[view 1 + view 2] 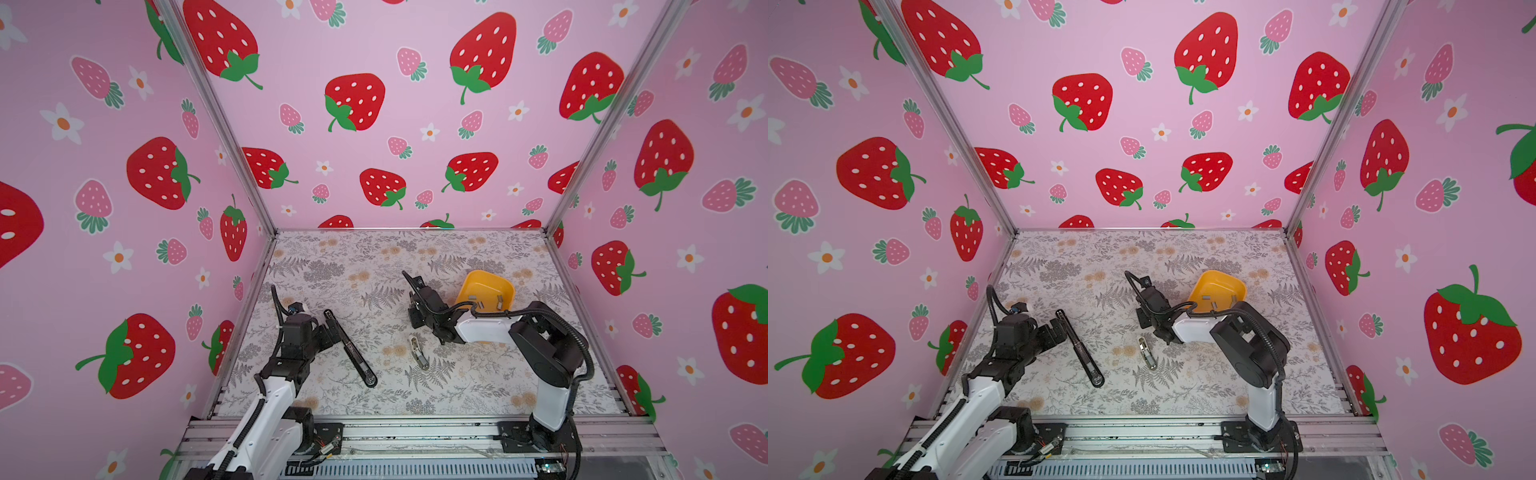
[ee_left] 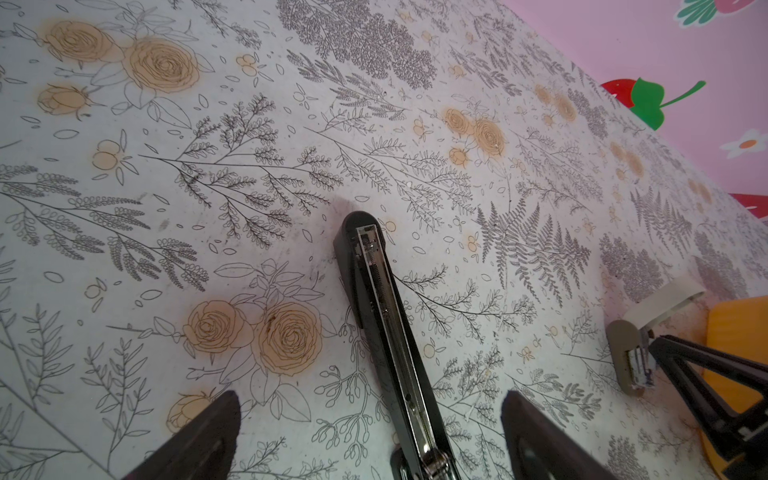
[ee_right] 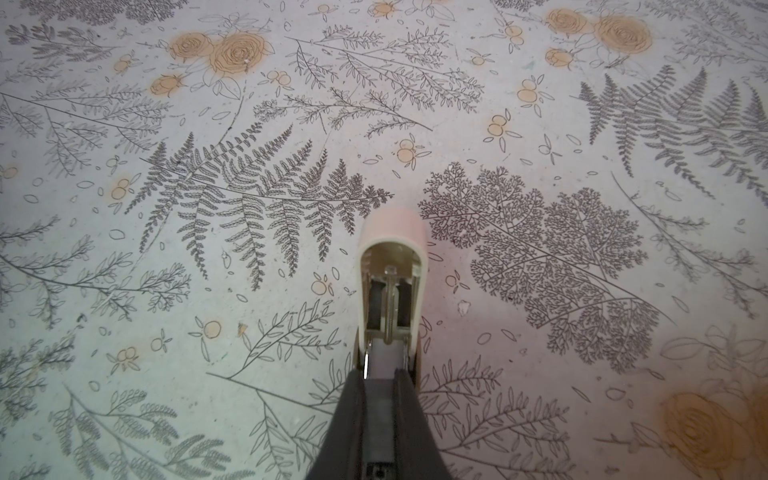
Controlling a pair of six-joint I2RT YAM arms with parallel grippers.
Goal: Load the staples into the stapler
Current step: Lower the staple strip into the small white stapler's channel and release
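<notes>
A long black stapler (image 1: 351,349) (image 1: 1079,349) lies opened flat on the floral mat, its metal rail (image 2: 382,299) facing up. My left gripper (image 2: 374,436) (image 1: 328,328) is open, one finger on each side of the stapler near its hinge, touching nothing. A small beige stapler (image 1: 419,353) (image 2: 636,353) (image 3: 392,257) lies mid-table with its lid raised. My right gripper (image 3: 380,380) (image 1: 415,328) is shut on that stapler. Staples lie in a yellow bowl.
The yellow bowl (image 1: 496,280) (image 1: 1229,280) stands behind the right arm, whose forearm hides its near rim. Pink strawberry walls close in the left, right and back. An aluminium rail (image 1: 415,432) runs along the front edge.
</notes>
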